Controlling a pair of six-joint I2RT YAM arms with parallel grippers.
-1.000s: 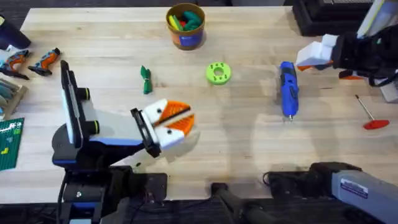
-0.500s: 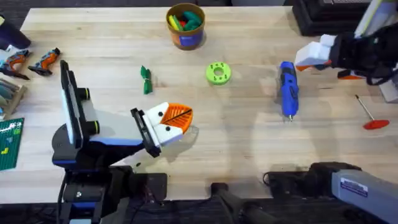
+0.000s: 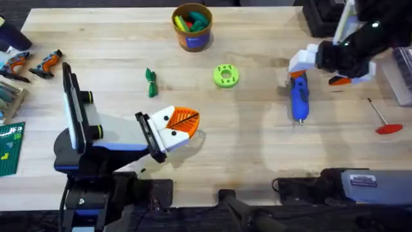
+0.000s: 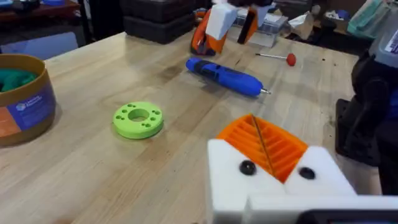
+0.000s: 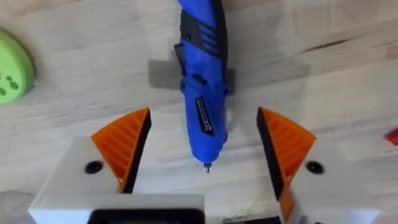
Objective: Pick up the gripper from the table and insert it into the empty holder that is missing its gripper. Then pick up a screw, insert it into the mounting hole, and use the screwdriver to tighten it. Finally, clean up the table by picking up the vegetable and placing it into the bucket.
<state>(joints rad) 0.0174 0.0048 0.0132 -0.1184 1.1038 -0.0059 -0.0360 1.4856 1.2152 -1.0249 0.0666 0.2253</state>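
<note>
One wooden table (image 3: 116,77) carries everything here. At its far edge, left of the middle, sits the yellow-orange bucket (image 3: 192,28) with a blue label band; it holds a jumble of toy pieces in green, red and yellow, too crowded to name one by one. Near the left edge lie two small orange-and-black tools (image 3: 32,63).

Toward the near left, the left gripper (image 3: 182,126) rests low over the table. Its orange ribbed pads are pressed flat together, nothing showing between them. Half a second ago it lay the same; a second ago the pads stood slightly apart. Just beyond it, toward the far edge, the dark green vegetable (image 3: 151,82) lies on the wood, untouched. Right of that, near the table's middle, lies a lime green disc (image 3: 225,75) with holes.

Farther right, the blue screwdriver (image 3: 298,95) lies lengthwise, bit pointing to the near edge. The right gripper (image 5: 202,146) hangs above its far end, fingers spread wide on either side of the blue body, not touching it. A second ago this gripper was out by the right edge, clear of the screwdriver. Near the right edge lies a thin metal tool with a red handle (image 3: 384,120).
</note>
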